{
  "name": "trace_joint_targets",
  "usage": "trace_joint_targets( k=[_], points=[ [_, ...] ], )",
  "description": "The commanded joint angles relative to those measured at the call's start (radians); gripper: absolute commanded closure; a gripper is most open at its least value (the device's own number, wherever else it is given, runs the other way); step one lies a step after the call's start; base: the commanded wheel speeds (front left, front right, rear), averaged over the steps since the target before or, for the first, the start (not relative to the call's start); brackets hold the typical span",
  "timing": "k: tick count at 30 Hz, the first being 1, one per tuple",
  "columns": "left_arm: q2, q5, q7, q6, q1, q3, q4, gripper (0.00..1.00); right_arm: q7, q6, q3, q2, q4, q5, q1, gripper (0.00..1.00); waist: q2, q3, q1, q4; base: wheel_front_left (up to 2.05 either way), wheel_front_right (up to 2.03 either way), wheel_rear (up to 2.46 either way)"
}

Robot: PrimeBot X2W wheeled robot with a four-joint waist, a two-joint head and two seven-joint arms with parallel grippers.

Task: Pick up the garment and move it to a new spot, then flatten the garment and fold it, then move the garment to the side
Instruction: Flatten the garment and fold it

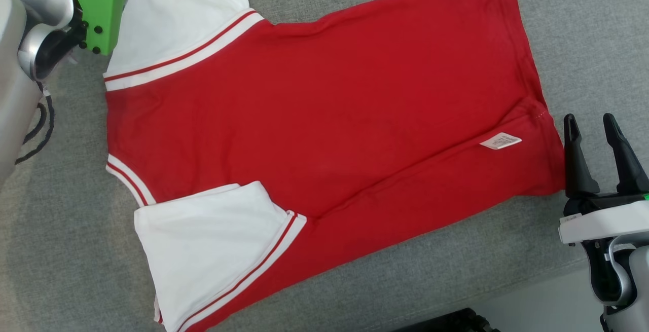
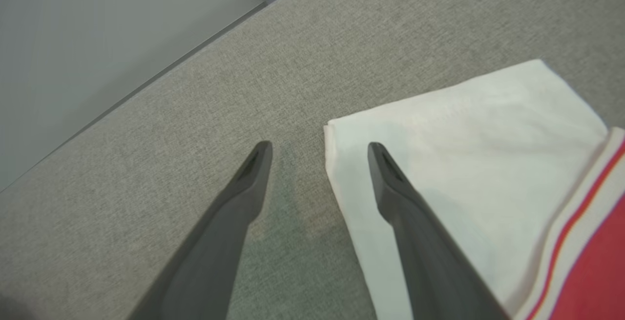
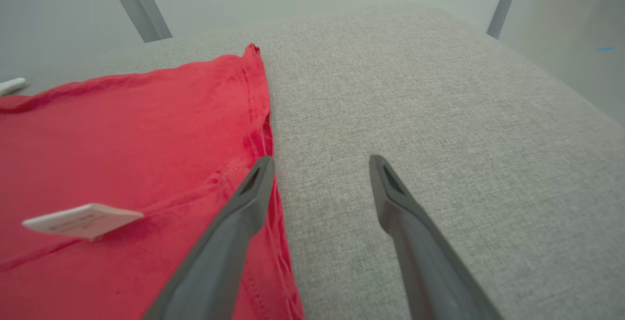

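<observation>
The right gripper (image 3: 321, 161) has its fingers spread wide with nothing between them. One finger lies over the hem of the shirt (image 1: 314, 109), the other over bare grey surface (image 1: 583, 28); whether either touches down is hard to tell. In the head view it sits just beside the shirt's near hem corner, at 3 o'clock of the cloth.

The left gripper (image 2: 318, 145) is likewise parted and empty. One finger is above the corner of the far white sleeve (image 2: 464, 134), the other above bare surface. From the head it is mostly hidden behind a green housing (image 1: 99, 2) at 10 o'clock, with only a dark finger stub poking out.

The shirt lies spread flat across the middle, collar end at 9 o'clock, hem at 3 o'clock. A white label (image 1: 500, 141) rests on the red near the hem, its print too small to read, and a long fold ridge runs from there toward the near sleeve (image 1: 208, 241). That sleeve's lower corner is cut off at 6 o'clock; the far sleeve's top is cut off at 12.

Open surface lies at 1 to 3 o'clock and at 8 to 9 o'clock. The surface's edge passes at 5 o'clock, close under the right gripper, with pale floor (image 1: 537, 301) beyond.
</observation>
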Motion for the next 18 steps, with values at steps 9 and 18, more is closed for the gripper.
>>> trace_joint_targets(
  k=[9, 18],
  points=[
    [0.018, -0.015, -0.027, 0.001, -0.042, -0.048, 0.073, 0.0, -0.003, -0.001, 0.017, 0.003, 0.002, 0.002, -0.032, 0.0, 0.0, 0.029, -0.0001, -0.03, 0.0, 0.0, 0.0],
    [0.031, -0.062, -0.071, 0.001, -0.048, -0.11, 0.057, 1.0, -0.003, -0.001, -0.004, -0.001, 0.015, -0.011, -0.033, 0.0, 0.0, 0.032, -0.0001, -0.037, 0.0, 0.0, 0.0]
  ],
)
